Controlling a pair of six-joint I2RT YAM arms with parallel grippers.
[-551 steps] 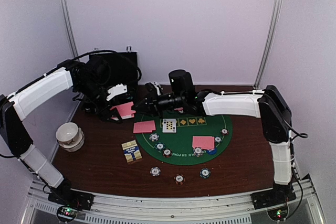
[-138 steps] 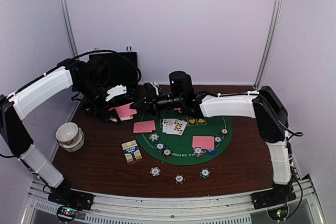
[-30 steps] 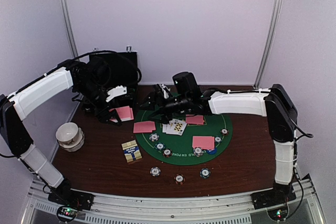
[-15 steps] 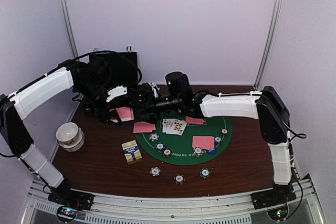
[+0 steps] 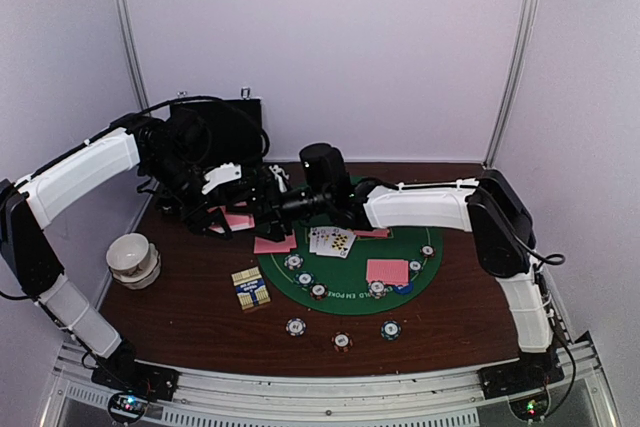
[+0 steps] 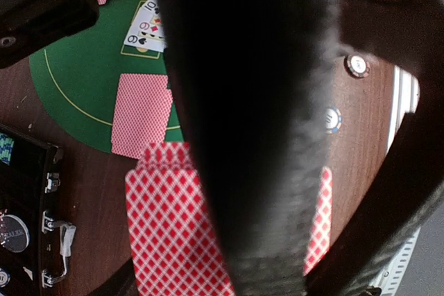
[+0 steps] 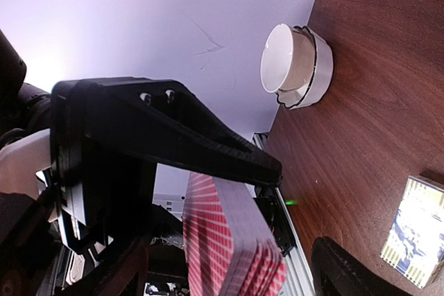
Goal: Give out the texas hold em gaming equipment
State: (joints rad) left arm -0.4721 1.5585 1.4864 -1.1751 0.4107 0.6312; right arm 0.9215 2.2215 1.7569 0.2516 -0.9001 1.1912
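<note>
Left fingers [image 5: 222,209] pinch pink-backed deck [image 7: 225,240], held above bench [image 5: 190,297]. Right fingers [image 5: 262,199] spread, one on either side of deck's end; contact unclear. Beneath them, face-down cards [image 5: 275,243] and face-up row [image 5: 332,240] on green mat [image 5: 350,287]. Chips [image 5: 341,341] well apart from both.

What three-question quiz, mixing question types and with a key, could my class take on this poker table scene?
1. How many poker chips lie on the table in front of the green mat?
2. Where does the white bowl stand? A on the mat; B on the table, left of the mat; C on the chips.
3. True or false: the left gripper is shut on the deck of pink-backed cards.
Key: 1 three; 2 B; 3 true.
</note>
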